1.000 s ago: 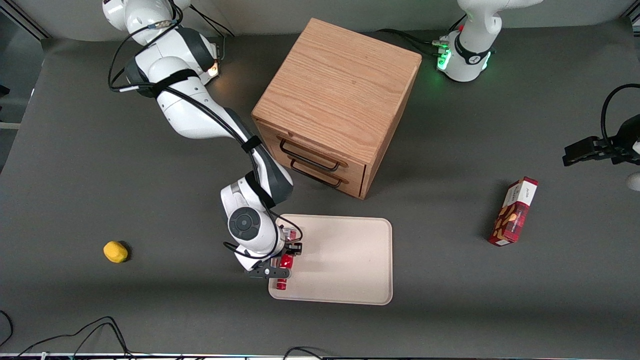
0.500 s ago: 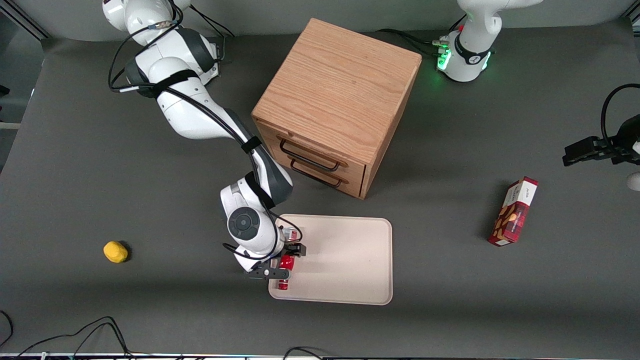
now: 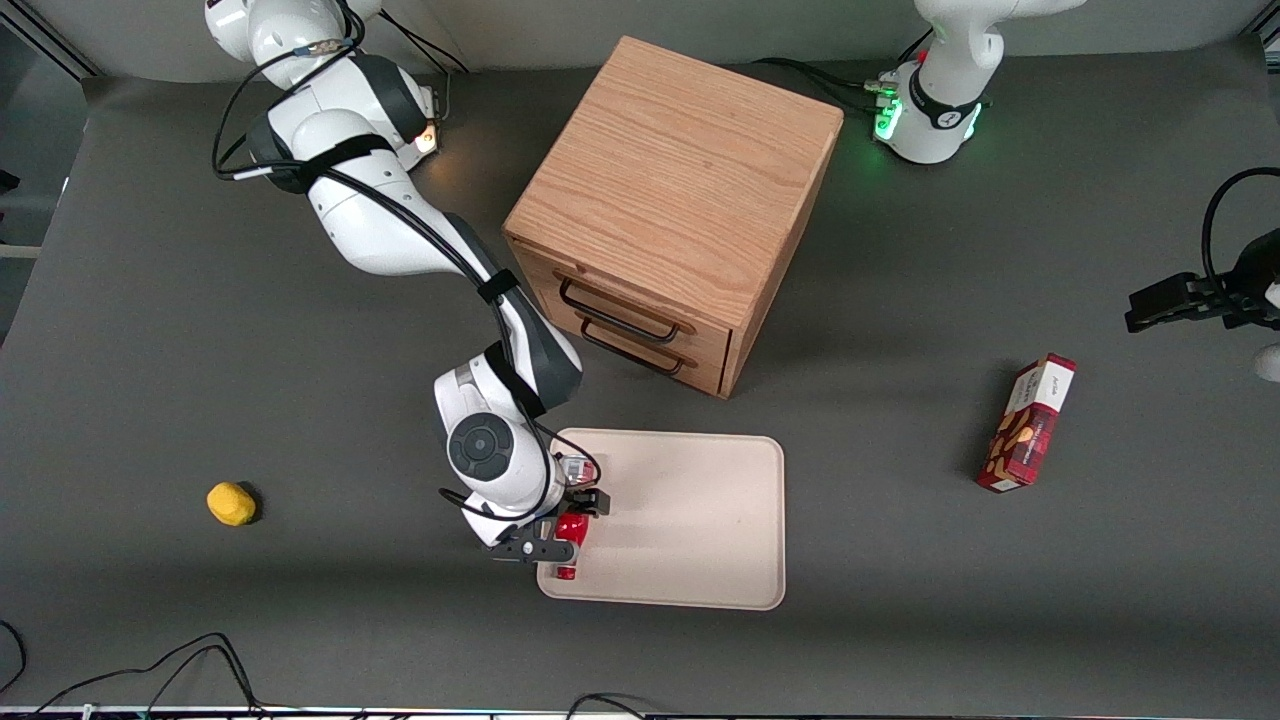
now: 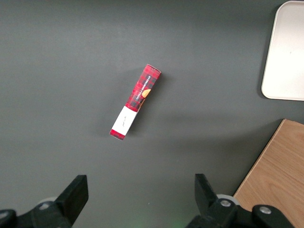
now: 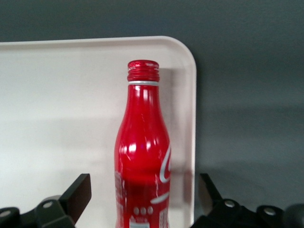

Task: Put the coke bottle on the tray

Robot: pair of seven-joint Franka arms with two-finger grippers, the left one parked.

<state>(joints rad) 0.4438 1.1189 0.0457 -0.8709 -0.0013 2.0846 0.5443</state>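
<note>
Bottle: the coke bottle point(image 5: 142, 156) lies flat in the tray point(image 3: 690, 520), just inside the rim at the working arm's end, cap toward the front camera.
Fingers: the gripper point(image 3: 566, 524) sits over the bottle's lower body; the fingers point(image 5: 76, 194) stand spread on either side of it, apart from it (nothing held, as far as I can judge).
Axis: the bottle's length runs straight out between the fingers, parallel to that tray edge.
Next: probably a straight lift away.
Farther: the drawer cabinet point(image 3: 670, 210) on the tabletop point(image 3: 200, 350).
</note>
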